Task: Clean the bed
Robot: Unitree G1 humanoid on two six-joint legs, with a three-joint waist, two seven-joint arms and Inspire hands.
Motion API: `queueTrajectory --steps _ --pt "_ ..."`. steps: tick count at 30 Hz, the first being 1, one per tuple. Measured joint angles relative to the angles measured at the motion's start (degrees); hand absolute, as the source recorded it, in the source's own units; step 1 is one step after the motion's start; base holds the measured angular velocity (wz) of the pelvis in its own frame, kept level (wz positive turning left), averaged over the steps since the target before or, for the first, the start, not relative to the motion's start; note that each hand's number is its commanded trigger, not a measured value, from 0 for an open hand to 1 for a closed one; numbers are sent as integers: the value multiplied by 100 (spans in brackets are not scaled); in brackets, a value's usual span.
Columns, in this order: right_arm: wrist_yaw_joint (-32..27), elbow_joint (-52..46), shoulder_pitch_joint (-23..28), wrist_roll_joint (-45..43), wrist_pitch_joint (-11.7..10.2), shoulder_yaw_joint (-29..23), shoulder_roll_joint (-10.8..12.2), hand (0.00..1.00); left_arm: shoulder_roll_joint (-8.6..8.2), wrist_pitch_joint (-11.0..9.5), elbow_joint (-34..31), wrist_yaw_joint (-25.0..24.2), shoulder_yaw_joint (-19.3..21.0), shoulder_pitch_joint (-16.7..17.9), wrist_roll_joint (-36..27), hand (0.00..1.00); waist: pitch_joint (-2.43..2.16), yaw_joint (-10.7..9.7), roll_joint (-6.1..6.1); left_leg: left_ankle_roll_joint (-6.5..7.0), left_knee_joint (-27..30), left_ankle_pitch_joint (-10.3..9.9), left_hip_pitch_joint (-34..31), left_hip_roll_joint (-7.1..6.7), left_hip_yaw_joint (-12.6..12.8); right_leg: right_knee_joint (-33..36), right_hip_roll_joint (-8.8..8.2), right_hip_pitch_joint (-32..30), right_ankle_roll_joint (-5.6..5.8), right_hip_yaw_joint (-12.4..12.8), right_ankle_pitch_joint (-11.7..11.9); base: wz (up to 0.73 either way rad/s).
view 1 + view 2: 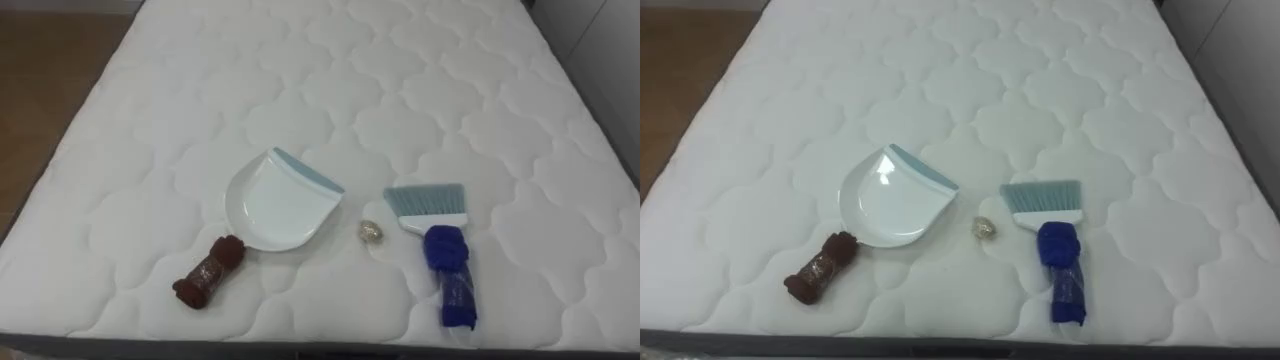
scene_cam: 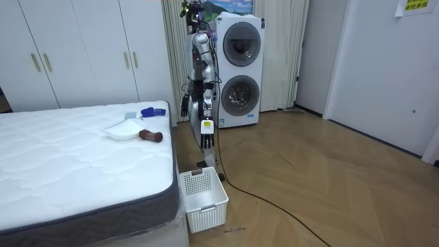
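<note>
Resting on the mattress [image 1: 300, 80] are dustpan [image 1: 275, 208], crumpled scrap [image 1: 370, 231] and brush [image 1: 441, 247].

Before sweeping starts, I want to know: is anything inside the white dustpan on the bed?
The dustpan looks empty inside. The small crumpled ball lies on the mattress beside it, toward the brush. What's under the dustpan is covered.
</note>
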Motion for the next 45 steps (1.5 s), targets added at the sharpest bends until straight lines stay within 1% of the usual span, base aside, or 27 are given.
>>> queueTrajectory --steps 3,8,14,22,25,28,31,32,33,35,37,39,40,42,43,44,45 --pt "25 9 16 13 -50 -1 0 0 30 -2 2 -133 0 -3 1 0 -2 -36 -2 0 2 0 7 0 -2 0 0 7 0 6 0 0" --pt "106 16 25 69 -77 7 3 0 46 -27 11 -283 -2 -33 -9 0 -8 -32 -17 0 5 0 12 -2 0 -3 -1 8 0 10 0 0" --pt "129 14 34 177 -116 -3 9 0 45 -30 23 -459 -1 11 -52 0 1 -29 -14 0 10 0 55 -4 1 -38 -1 79 0 4 0 0" --pt "107 14 41 254 -125 -160 9 0 45 -31 16 -544 40 11 -106 0 -3 -30 9 0 13 0 90 -20 -2 -106 -16 173 10 -49 -2 2" --pt "44 14 47 254 -169 -172 8 0 46 -31 -2 -538 80 1 -106 0 -7 -47 28 0 13 0 85 -30 -2 -108 -25 172 17 -56 -6 0" --pt "-15 9 46 252 -191 -170 6 0 45 -47 -2 -458 97 -41 -222 0 -24 -53 46 1 12 0 81 -49 -14 -106 -40 169 32 -53 -15 2" --pt "-18 21 55 255 -240 -170 -1 0 46 -130 9 -240 124 -77 -379 0 -31 -55 49 4 7 2 77 -74 -75 -106 -56 185 50 -74 -27 8" --pt "-18 24 61 253 -254 -168 -3 0 46 -166 8 -146 147 -108 -408 0 -40 -56 30 4 6 2 78 -78 -68 -101 -62 188 55 -80 -29 0" --pt "-29 24 75 282 -276 -165 -4 0 51 -204 3 -64 193 -146 -513 0 -31 -42 40 4 6 2 84 -78 -55 -101 -62 188 55 -77 -30 0" --pt "-81 29 93 373 -318 -151 -3 0 67 -284 -5 99 227 -175 -735 0 -30 -42 36 4 6 2 88 -78 -58 -101 -61 192 56 -77 -30 0" --pt "-123 93 82 453 -364 -157 -6 0 95 -308 -49 274 261 -264 -1039 0 -23 -45 44 4 6 2 91 -78 -68 -100 -59 192 55 -76 -30 0" --pt "-190 249 42 463 -463 -161 -14 0 129 -563 -137 561 340 -366 -1375 0 -14 -51 60 5 3 2 97 -77 -72 -95 -57 194 55 -74 -29 0" --pt "-196 257 45 450 -473 -168 -18 0 135 -604 -185 621 358 -393 -1423 0 -12 -52 65 5 3 2 96 -77 -72 -94 -59 193 55 -76 -29 0" --pt "-196 251 53 353 -485 -170 -31 0 141 -742 -554 801 478 -431 -1468 0 -9 -50 72 8 -12 4 95 -77 -70 -91 -60 188 55 -79 -29 0" --pt "-196 251 52 364 -495 -170 -35 0 143 -756 -669 857 482 -445 -1473 0 -9 -54 79 8 -13 4 94 -77 -71 -91 -61 185 55 -81 -29 0" --pt "-193 250 52 426 -520 -170 -51 0 144 -776 -938 959 477 -485 -1485 0 -7 -57 81 9 -11 4 86 -78 -71 -90 -65 181 55 -95 -29 5" --pt "-194 244 48 492 -564 -173 -67 0 146 -864 -1195 1072 476 -534 -1500 0 -8 -60 82 10 -9 5 69 -78 -73 -90 -69 174 56 -123 -29 6"
